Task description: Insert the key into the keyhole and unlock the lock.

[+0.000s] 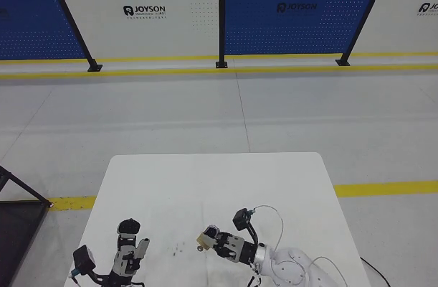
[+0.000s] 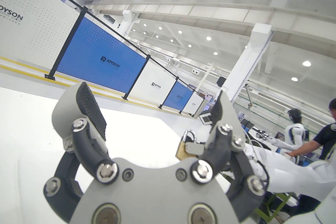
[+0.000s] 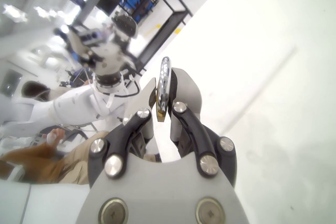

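Now right gripper (image 3: 165,87) tight on the lock (image 3: 160,107), left gripper (image 2: 151,97) wide, empty.

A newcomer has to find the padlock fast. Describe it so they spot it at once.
Start at the white table; at its edge nearest the robot, the right hand is shut on something small. That is the padlock: a brass body with a shiny silver shackle. The left hand is open and empty, so the padlock is the only thing held.

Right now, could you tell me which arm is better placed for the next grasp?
Left, probably: the left gripper hangs open and empty, while the right gripper is shut on the brass padlock with the silver shackle.
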{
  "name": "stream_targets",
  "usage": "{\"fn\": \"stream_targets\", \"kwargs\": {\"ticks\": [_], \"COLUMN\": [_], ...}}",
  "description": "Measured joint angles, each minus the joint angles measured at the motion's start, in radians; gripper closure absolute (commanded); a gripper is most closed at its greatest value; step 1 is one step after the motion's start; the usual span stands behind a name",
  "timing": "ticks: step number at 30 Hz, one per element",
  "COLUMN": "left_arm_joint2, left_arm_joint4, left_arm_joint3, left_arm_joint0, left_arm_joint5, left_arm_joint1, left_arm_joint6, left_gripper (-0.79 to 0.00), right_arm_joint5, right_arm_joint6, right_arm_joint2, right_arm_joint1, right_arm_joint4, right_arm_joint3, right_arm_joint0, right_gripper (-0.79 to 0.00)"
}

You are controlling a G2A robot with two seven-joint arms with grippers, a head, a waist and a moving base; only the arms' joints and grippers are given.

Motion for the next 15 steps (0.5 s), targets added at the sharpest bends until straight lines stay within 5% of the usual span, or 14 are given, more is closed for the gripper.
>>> {"fn": "stream_targets", "kwargs": {"ticks": [15], "left_arm_joint2": [-0.048], "left_arm_joint4": [-0.019], "left_arm_joint3": [-0.011], "left_arm_joint0": [0.037], "left_arm_joint5": [-0.022], "left_arm_joint1": [0.001], "left_arm_joint6": [0.002], "left_gripper": [-0.785], "right_arm_joint5": [0.288], "right_arm_joint6": [0.079], "right_arm_joint2": [-0.249], "right_arm_joint1": [-0.102], "right_arm_joint4": [0.004], "right_arm_joint3": [0.237], "right_arm_joint0": [0.232], "right_gripper": [0.000]}}
